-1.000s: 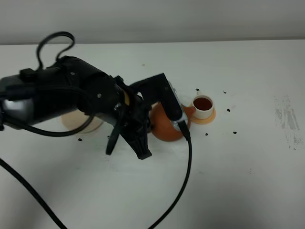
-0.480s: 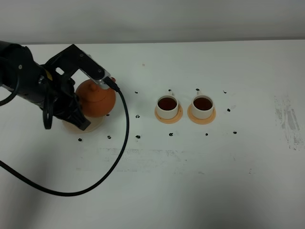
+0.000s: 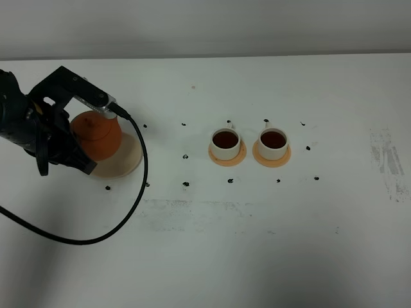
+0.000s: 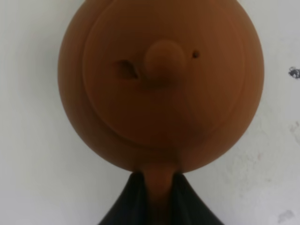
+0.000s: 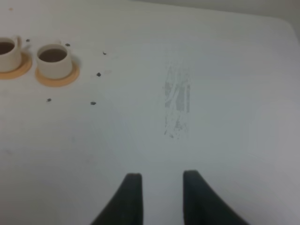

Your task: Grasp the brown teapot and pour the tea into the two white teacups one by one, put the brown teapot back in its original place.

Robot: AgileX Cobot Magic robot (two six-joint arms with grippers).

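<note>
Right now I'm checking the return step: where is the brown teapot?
In the exterior high view, the brown teapot is far left, over the beige saucer, handle clamped by the left gripper.

Even, soft overhead light; wrist views slightly blurred.

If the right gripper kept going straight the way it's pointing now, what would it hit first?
Probably the bare table, around the grey scuff mark; the right gripper points clear of both teacups, though depth is uncertain.

One brown teapot (image 3: 96, 135), two white teacups (image 3: 226, 144), two orange coasters (image 3: 272, 156), one saucer (image 3: 125, 160).
</note>
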